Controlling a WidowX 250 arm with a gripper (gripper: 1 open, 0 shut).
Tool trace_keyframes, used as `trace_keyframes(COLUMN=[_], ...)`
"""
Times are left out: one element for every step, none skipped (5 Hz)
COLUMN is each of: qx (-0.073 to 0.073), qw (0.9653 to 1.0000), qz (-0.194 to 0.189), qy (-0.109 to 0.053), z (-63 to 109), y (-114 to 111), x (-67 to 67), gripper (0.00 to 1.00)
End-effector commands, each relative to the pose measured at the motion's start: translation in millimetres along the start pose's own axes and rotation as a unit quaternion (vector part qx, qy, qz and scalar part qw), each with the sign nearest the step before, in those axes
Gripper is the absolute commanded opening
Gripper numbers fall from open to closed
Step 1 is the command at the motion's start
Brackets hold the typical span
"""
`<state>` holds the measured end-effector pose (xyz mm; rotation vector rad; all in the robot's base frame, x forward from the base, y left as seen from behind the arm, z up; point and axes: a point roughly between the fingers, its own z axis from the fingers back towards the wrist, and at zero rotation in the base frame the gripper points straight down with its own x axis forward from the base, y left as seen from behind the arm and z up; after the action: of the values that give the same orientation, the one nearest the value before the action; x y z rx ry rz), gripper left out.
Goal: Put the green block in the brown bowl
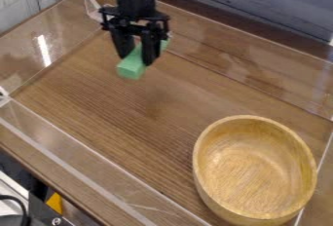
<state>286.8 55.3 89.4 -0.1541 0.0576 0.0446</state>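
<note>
In the single camera view, the brown bowl is seen resting on the wooden tabletop at the lower right of the picture, its thick rim and light grain clearly visible and its inside bare. Everything else is placed from this bowl.

The black gripper is found well apart from the bowl, up and to the left of it, pointing straight down over the tabletop. Its jaws are clenched on the green block, whose upper part is hidden between the two dark fingers while its lower end sticks out below them. The block is held tilted, lifted clear of the wood, and a faint shadow is cast beneath it on the tabletop.

A clear wall with a pale edge is seen on the near-left side of the bowl, running across the tabletop, and a grey planked backdrop is seen far behind the bowl.
</note>
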Motion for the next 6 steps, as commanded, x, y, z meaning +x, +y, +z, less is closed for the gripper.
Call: trace_keyframes(qx=[0.001, -0.003, -0.006, -0.007, -0.007, -0.007], qw=[0.9995, 0.999, 0.9985, 0.9976, 0.9955, 0.9909], qz=[-0.025, -0.044, -0.054, -0.069, -0.093, -0.131], qy=[-0.016, -0.005, 0.0, 0.007, 0.017, 0.029], z=[12.0, 10.7, 11.7, 9.5, 0.5, -16.2], y=[-34.9, -57.6, -69.9, -84.4, -116.8, -164.2], x=[-13.5, -29.7, -39.7, -51.4, -70.0, -91.9], gripper=[0.0, 0.0, 0.0, 0.0, 0.0, 0.0])
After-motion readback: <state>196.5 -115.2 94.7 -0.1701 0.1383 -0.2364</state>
